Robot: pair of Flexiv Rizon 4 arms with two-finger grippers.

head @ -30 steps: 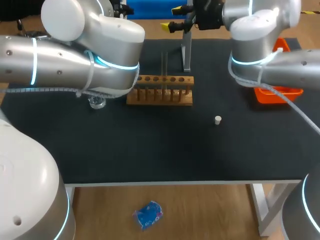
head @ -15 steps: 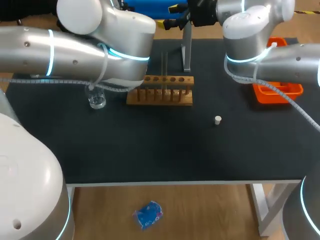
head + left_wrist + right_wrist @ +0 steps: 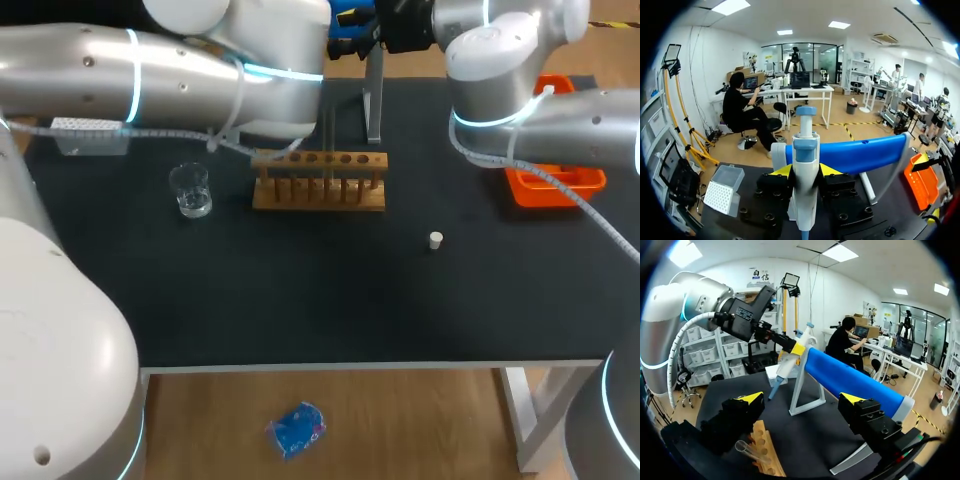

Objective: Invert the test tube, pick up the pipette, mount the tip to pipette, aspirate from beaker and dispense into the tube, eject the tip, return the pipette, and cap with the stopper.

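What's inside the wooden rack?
One glass test tube stands in a hole of the wooden rack; other holes look empty. The tube's bottom is hidden by the rack.

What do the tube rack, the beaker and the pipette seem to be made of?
Tube rack: probably wood with a matt finish; it is light brown, with drilled holes and round pegs.
Beaker: clear and glossy, either glass or plastic; the dark table shows through it.
Pipette: likely plastic, with a smooth white body and blue parts.
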